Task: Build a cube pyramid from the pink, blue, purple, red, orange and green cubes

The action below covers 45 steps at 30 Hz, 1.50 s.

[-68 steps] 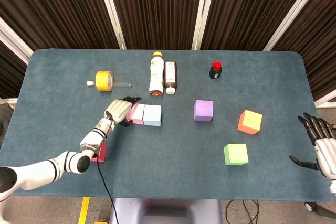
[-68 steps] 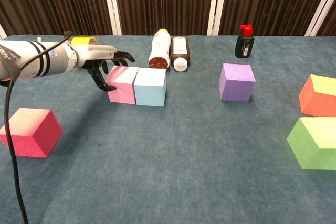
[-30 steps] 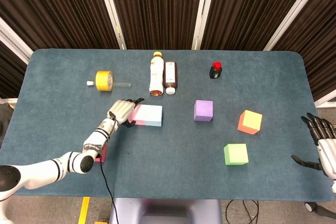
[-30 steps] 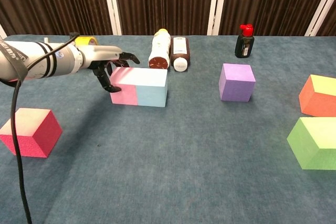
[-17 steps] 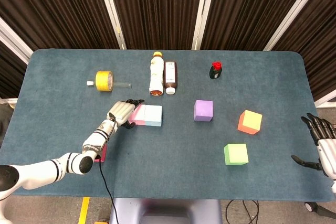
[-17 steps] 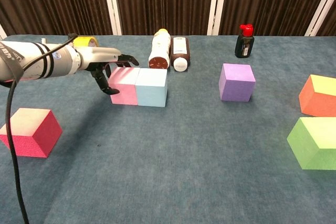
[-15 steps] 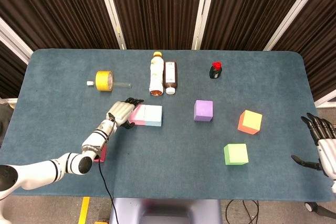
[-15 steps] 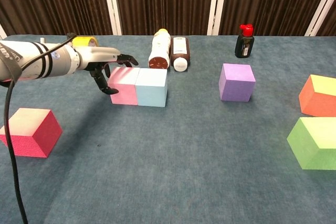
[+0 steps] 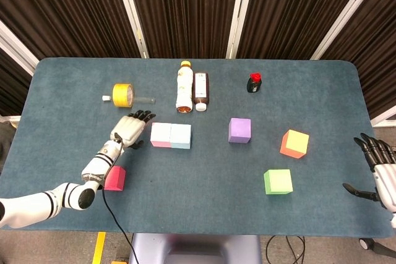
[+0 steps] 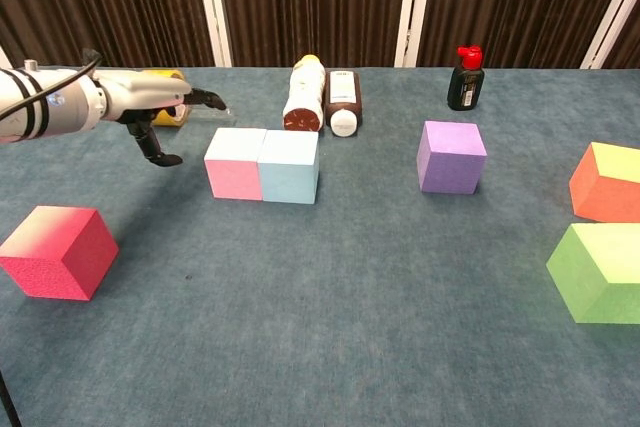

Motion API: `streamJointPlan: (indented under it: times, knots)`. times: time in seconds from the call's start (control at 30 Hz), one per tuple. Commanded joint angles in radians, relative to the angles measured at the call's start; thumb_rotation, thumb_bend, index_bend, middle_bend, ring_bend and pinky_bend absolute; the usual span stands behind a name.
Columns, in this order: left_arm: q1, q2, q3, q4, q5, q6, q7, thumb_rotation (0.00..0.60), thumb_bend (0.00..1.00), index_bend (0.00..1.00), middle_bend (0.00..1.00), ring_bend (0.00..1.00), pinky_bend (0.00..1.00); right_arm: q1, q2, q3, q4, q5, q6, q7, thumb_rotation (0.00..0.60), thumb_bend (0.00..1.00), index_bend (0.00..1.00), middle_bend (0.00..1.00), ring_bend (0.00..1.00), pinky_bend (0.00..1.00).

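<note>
Pink cube (image 9: 160, 135) and blue cube (image 9: 180, 136) sit flush, side by side.

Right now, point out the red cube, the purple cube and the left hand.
red cube (image 10: 58, 252), chest view, front face.
purple cube (image 9: 240, 130), head view, top face.
left hand (image 9: 128, 129), head view, back of the hand.

Left hand (image 10: 150, 112) hovering empty, fingers spread, left of pink cube (image 10: 232, 163); pink cube touching blue cube (image 10: 288, 166).
</note>
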Motion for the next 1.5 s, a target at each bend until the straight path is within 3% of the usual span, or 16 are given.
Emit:
streamJointPlan:
  times: [0.03,0.37,0.83,1.0,1.2,1.37,1.5]
  knots:
    - [-0.001,-0.040,0.007,0.074,0.010,0.005,0.025,0.600,0.37,0.00,0.01,0.00,0.16,0.001,0.000,0.000,-0.004,0.002,-0.002,-0.006,0.600,0.19,0.00,0.11,0.00,0.11]
    - [-0.030,-0.142,-0.056,0.212,0.064,-0.066,-0.066,0.600,0.37,0.00,0.01,0.00,0.15,0.003,0.005,0.001,-0.026,0.012,-0.011,-0.031,0.600,0.19,0.00,0.11,0.00,0.11]
    - [-0.041,-0.150,-0.083,0.217,0.087,-0.087,-0.082,0.600,0.37,0.00,0.00,0.00,0.15,0.005,0.007,0.000,-0.026,0.016,-0.022,-0.031,0.600,0.19,0.00,0.11,0.00,0.11]
    - [0.016,-0.079,-0.081,0.129,0.123,0.000,-0.102,0.600,0.37,0.00,0.00,0.00,0.14,0.063,0.009,0.001,-0.044,-0.023,-0.089,-0.037,0.600,0.19,0.00,0.11,0.00,0.11]
    - [0.143,0.074,-0.051,-0.070,0.225,0.177,-0.146,0.600,0.37,0.01,0.01,0.00,0.14,0.200,0.012,0.035,-0.108,-0.027,-0.261,-0.046,0.600,0.19,0.01,0.12,0.00,0.13]
    - [0.253,0.188,-0.010,-0.202,0.329,0.305,-0.204,0.600,0.37,0.05,0.03,0.00,0.14,0.337,-0.024,0.099,-0.149,0.081,-0.451,-0.061,0.600,0.20,0.12,0.17,0.05,0.20]
    - [0.320,0.241,0.022,-0.250,0.407,0.383,-0.240,0.600,0.37,0.06,0.03,0.00,0.14,0.437,-0.088,0.153,-0.131,0.213,-0.573,-0.156,0.600,0.20,0.17,0.18,0.05,0.22]
